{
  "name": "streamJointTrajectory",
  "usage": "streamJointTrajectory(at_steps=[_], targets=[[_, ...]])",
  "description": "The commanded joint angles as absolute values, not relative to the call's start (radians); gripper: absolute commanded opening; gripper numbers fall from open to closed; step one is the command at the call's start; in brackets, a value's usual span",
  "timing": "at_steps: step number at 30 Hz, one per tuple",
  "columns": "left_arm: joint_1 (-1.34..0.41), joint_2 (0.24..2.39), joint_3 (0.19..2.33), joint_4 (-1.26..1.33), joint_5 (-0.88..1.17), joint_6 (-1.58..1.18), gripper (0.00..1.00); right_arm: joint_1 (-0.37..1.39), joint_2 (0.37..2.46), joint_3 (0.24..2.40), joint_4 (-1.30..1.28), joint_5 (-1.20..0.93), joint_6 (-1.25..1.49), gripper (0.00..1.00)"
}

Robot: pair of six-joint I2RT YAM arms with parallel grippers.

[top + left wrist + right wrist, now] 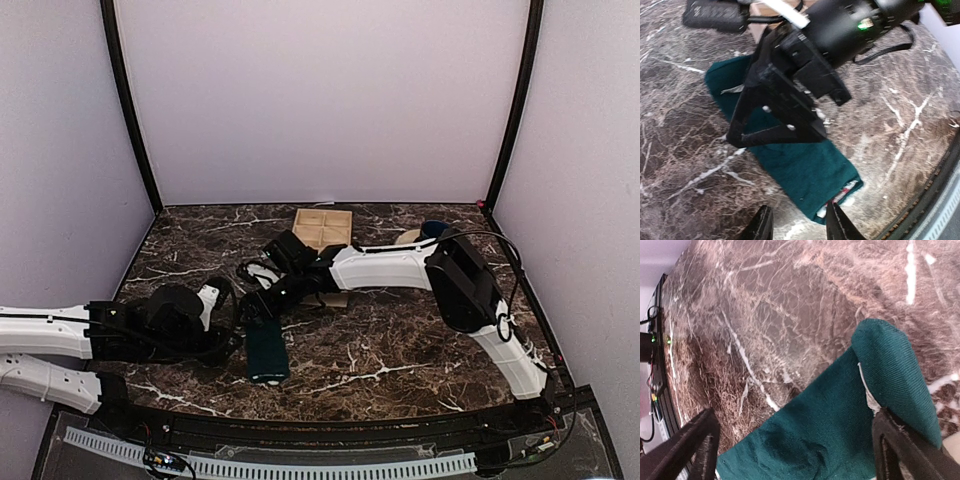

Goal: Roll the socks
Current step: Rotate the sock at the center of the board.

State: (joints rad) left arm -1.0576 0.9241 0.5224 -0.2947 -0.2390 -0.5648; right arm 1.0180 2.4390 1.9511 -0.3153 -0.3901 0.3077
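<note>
Right gripper point(262, 300) hangs over the far end of the teal socks point(267, 352), at seven o'clock from the wooden tray point(323, 228). Left wrist: left gripper point(799, 226) spread at the near end. Right wrist: jaws apart, straddling a folded-over end. The roll looks barely started, so the next move is to pinch and turn.

the top view sits high behind the arm bases, past the near edge of the table point(400, 350), and looks down and forward to the far edge and back wall, taking in the whole table from afar. the left wrist view hangs close over the near-middle of the table, facing down, its own fingers point(836, 222) at the frame's bottom. the right wrist view is nearer still, low and slanting, fingers point(697, 447) in both lower corners. all three share the teal sock point(267, 350); the left wrist view also catches the right arm point(840, 25).
</note>
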Motion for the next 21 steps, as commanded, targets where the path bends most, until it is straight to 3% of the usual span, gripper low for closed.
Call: streamJointTrajectory(at_steps=[1, 6, 11, 21], targets=[[-1.058, 0.967, 0.545, -0.319, -0.402, -0.599, 0.39, 1.006, 2.362, 1.898, -0.239, -0.396, 0.329, 1.0], [-1.041, 1.032, 0.58, -0.254, -0.485, -0.628, 0.38, 0.999, 2.319, 1.819, -0.153, -0.381, 0.334, 1.0], [-1.015, 1.104, 0.554, -0.099, -0.431, -0.585, 0.35, 0.983, 2.322, 1.81, -0.13, -0.413, 0.356, 1.0], [-1.017, 1.163, 0.417, 0.199, -0.232, -0.507, 0.16, 0.959, 2.358, 1.854, -0.113, -0.462, 0.45, 1.0]])
